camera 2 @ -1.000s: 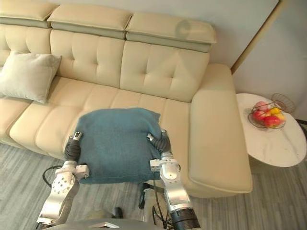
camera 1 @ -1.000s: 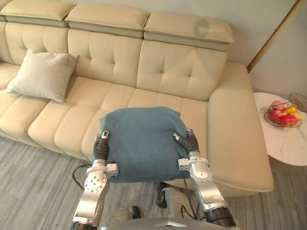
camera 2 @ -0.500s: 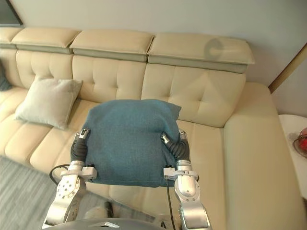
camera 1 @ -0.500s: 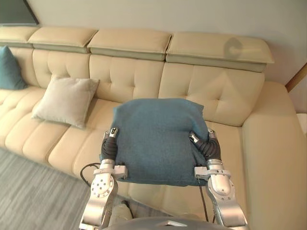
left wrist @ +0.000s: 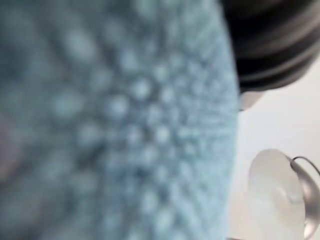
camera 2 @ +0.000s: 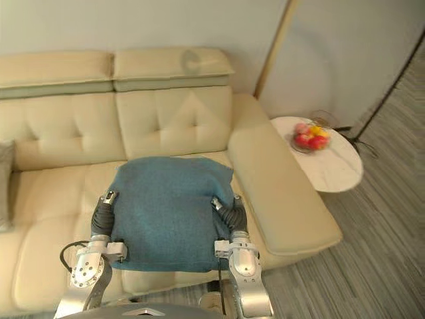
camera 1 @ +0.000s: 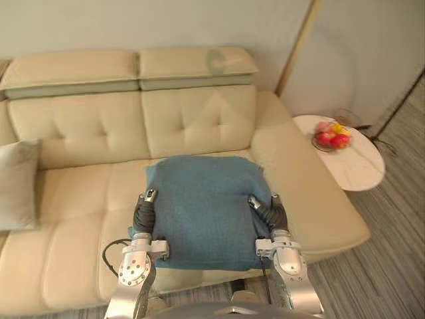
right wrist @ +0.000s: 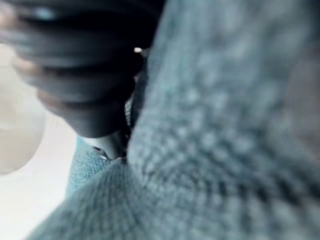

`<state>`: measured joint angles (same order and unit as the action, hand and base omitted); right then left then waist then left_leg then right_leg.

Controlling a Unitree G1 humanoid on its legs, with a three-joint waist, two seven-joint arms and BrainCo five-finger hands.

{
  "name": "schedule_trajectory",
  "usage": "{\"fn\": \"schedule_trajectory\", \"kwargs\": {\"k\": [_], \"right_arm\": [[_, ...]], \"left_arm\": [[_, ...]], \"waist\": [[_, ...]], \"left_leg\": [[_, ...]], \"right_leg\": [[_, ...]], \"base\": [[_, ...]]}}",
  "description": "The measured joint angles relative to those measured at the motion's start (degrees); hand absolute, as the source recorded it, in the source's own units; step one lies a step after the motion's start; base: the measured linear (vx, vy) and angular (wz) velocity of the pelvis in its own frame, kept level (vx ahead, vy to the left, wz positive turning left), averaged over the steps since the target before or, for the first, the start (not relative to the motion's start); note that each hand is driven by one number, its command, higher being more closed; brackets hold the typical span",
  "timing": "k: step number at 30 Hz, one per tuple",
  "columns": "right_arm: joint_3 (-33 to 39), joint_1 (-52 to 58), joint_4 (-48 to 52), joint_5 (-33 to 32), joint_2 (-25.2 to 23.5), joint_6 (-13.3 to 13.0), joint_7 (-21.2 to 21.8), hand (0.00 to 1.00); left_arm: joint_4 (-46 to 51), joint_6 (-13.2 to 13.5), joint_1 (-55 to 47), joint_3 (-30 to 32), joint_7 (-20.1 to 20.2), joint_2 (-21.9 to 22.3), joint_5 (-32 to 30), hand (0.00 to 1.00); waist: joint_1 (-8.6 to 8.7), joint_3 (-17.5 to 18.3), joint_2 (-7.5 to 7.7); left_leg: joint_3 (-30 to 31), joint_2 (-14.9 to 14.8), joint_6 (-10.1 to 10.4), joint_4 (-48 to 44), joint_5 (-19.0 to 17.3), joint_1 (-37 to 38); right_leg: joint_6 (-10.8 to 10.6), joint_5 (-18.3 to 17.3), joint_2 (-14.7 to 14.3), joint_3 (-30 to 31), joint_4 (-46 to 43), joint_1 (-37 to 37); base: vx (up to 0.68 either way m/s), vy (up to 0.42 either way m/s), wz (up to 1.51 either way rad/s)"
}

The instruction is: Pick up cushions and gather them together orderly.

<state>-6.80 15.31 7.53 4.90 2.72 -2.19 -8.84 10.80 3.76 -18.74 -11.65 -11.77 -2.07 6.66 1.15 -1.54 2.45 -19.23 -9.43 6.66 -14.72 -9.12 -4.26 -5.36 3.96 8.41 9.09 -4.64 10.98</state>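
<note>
Closest to the robot, the blue cushion (camera 1: 206, 209) was off the sofa and clamped between both hands, the left hand (camera 1: 142, 214) against its 9 o'clock edge and the right hand (camera 1: 272, 214) against its 3 o'clock edge. The cushion lay roughly flat and level, held just above the seat, inside its front edge. Taking it from opposite sides looked like the sensible way to carry something soft and wide, since one hand alone would probably let it fold or swing. Each hand's dark ribbed cover sat tight against the fabric, and in both wrist views the blue weave pressed right up to the camera. The fingers were tucked away against or beneath the cushion, so I could not tell whether either hand was spread flat or curled into the cloth. Beyond the cushion ran the cream sofa (camera 1: 86, 133), its seat bare just behind the load. A pale cushion (camera 1: 16, 193) leaned against the backrest at the far 9 o'clock edge, well apart from the blue one. I judged that the blue cushion belonged on the seat below it, near the sofa's arm, so the carry was nearly done. Off at 2 o'clock, past the sofa's arm, stood a round white counter (camera 1: 358, 169) with a wire fruit bowl (camera 1: 330, 136) on it, clear of the work.
</note>
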Motion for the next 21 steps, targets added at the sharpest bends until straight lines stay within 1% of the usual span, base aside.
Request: {"fn": "schedule_trajectory", "kwargs": {"k": [1, 2, 3, 5, 9, 12, 14, 15, 16, 17, 18, 19, 21], "right_arm": [[0.01, -0.04, -0.68, 0.0, 0.58, 0.0, 0.03, 1.0], [0.0, -0.28, -1.29, 0.03, 0.65, 0.0, 0.05, 1.0], [0.01, -0.74, -2.48, 0.03, 0.63, 0.0, 0.05, 1.0], [0.0, -1.75, -4.71, 0.04, 0.61, 0.01, 0.09, 1.0], [0.05, -4.01, -6.88, 0.04, 0.68, 0.01, -0.02, 1.0], [-0.21, -8.97, -10.56, 0.05, 2.09, 0.02, -0.34, 1.0], [-0.38, -14.57, -11.91, 0.06, 3.76, 0.16, -2.09, 1.0], [-0.39, -16.11, -12.51, 0.06, 4.1, 0.17, -2.59, 1.0], [-0.39, -20.58, -13.56, 0.05, 4.91, 0.71, -4.29, 1.0], [-0.37, -24.71, -13.56, 0.07, 5.12, 1.2, -6.11, 1.0], [-0.34, -26.13, -13.56, 0.09, 5.11, 1.25, -6.8, 1.0], [-0.34, -28.83, -13.56, 0.19, 5.09, 1.46, -8.49, 1.0], [-0.09, -38.01, -13.56, 1.71, 5.02, 2.32, -12.89, 1.0]], "left_arm": [[-0.72, -0.1, 0.06, -0.07, 0.06, 0.1, 0.0, 1.0], [-0.87, -0.28, 0.06, -0.04, 0.05, 0.23, -0.02, 1.0], [-1.04, -0.38, 0.18, 0.0, 0.05, 0.41, -0.04, 1.0], [-2.52, -0.39, 1.31, 0.25, 0.02, 0.37, -0.08, 1.0], [-5.4, -0.66, 4.31, 0.53, -0.66, -0.23, -0.06, 1.0], [-9.62, -0.73, 9.2, 0.49, -1.89, -2.19, -0.09, 1.0], [-10.45, -0.84, 14.44, 0.37, -3.19, -2.31, -0.13, 1.0], [-10.85, -0.84, 15.91, 0.37, -3.57, -2.46, -0.12, 1.0], [-12.13, -0.84, 20.39, 0.38, -5.08, -2.69, -0.1, 1.0], [-12.45, -0.84, 24.49, 0.42, -6.69, -3.13, -0.09, 1.0], [-12.65, -0.84, 26.02, 0.5, -7.19, -3.41, -0.07, 1.0], [-13.43, -0.84, 29.08, 0.89, -8.34, -3.76, -0.05, 1.0], [-15.74, -0.83, 38.97, 2.73, -12.12, -4.59, -0.01, 1.0]], "waist": [[0.1, 0.34, -0.69], [0.09, 0.52, -1.13], [0.19, 0.61, -1.69], [0.26, 0.95, -2.24], [0.98, 0.93, -2.34], [2.29, 0.73, -2.63], [2.69, -2.14, -3.44], [2.68, -2.62, -3.61], [2.59, -3.89, -3.9], [2.47, -5.98, -3.93], [2.43, -6.85, -3.99], [2.24, -7.52, -4.03], [1.79, -7.95, -4.1]], "left_leg": [[0.35, -0.35, 0.28, 0.05, 0.16, -0.01], [0.54, -0.63, 0.41, 0.37, 0.24, -0.1], [0.56, -1.01, 0.72, 1.11, 0.5, 0.02], [0.46, -1.16, 1.07, 2.68, 0.98, 0.27], [0.2, -0.95, 1.16, 4.38, 1.73, -0.27], [0.3, -0.44, 1.34, 5.71, 3.05, -2.67], [0.27, -0.02, 1.14, 6.25, 4.34, -5.2], [0.24, 0.05, 1.02, 6.32, 4.71, -6.01], [0.24, 0.44, 0.85, 7.03, 5.89, -8.32], [0.35, 0.67, 0.66, 8.03, 7.11, -9.59], [0.48, 0.67, 0.73, 8.14, 7.42, -9.85], [0.76, 0.63, 0.67, 8.29, 8.07, -11.14], [1.82, 0.63, 0.73, 9.04, 10.05, -15.64]], "right_leg": [[-1.34, 0.96, -0.43, -0.17, 1.1, -0.2], [-1.79, 1.53, -0.76, -0.23, 2.09, -0.33], [-1.76, 2.33, -1.1, -0.47, 3.7, -0.9], [-1.49, 3.44, -1.45, -0.52, 5.83, -1.25], [-0.97, 4.69, -1.42, -0.89, 7.9, -0.78], [-0.66, 5.81, -1.05, -1.23, 9.1, 1.61], [-0.35, 7.26, -0.8, -1.56, 9.18, 4.4], [-0.36, 7.77, -0.75, -1.97, 9.18, 5.27], [-0.11, 8.72, -0.54, -2.1, 9.19, 7.85], [-0.24, 9.36, -0.42, -2.26, 9.19, 9.34], [-0.26, 9.52, -0.41, -2.43, 9.18, 9.51], [-0.29, 9.99, -0.41, -3.24, 9.17, 10.72], [-0.14, 11.15, -0.38, -4.2, 9.14, 14.84]], "base": [[0.11, -0.077, -0.12], [0.12, -0.087, -0.11], [0.1, -0.071, -0.1], [0.06, -0.044, -0.08], [0.0, -0.009, -0.02], [-0.05, -0.036, 0.03], [-0.07, -0.047, 0.01], [-0.13, -0.055, 0.01], [-0.14, -0.057, 0.06], [-0.14, -0.054, 0.1], [-0.13, -0.037, 0.14], [-0.14, -0.045, 0.19], [-0.18, -0.066, 0.28]]}}
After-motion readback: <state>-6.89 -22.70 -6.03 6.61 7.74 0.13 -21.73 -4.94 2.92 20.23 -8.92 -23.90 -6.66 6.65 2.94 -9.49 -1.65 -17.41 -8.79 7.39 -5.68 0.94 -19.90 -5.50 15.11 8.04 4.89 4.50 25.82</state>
